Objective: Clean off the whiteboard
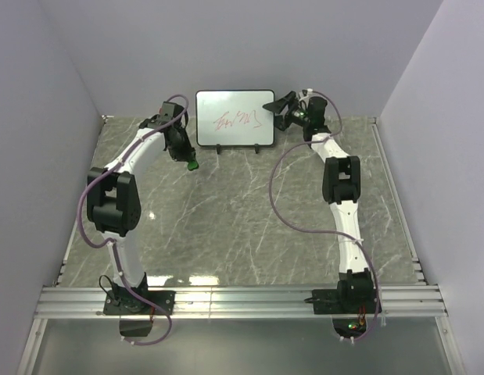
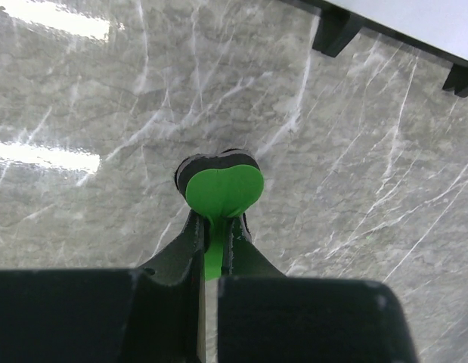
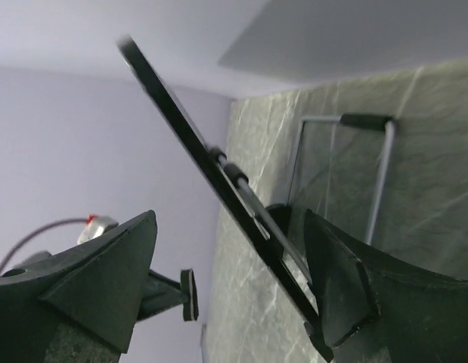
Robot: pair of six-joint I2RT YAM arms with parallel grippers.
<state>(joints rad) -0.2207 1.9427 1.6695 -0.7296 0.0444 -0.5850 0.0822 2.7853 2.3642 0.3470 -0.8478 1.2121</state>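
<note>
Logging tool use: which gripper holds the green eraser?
The left gripper, shut on the eraser; the right gripper is open around the whiteboard edge.

Left arm (image 1: 136, 154) and right arm (image 1: 345, 226): white links joined by black housings. A mauve cable (image 1: 273, 194) is looped beside each. Tool fingers (image 3: 105, 283) are moulded black, wedge-shaped.

From high behind, we look down on the whole grey veined marble table (image 1: 226, 226). Left wrist view faces that tabletop closely; right wrist view sits edge-on beside the black-framed white whiteboard (image 3: 203, 163), also seen overhead.
</note>
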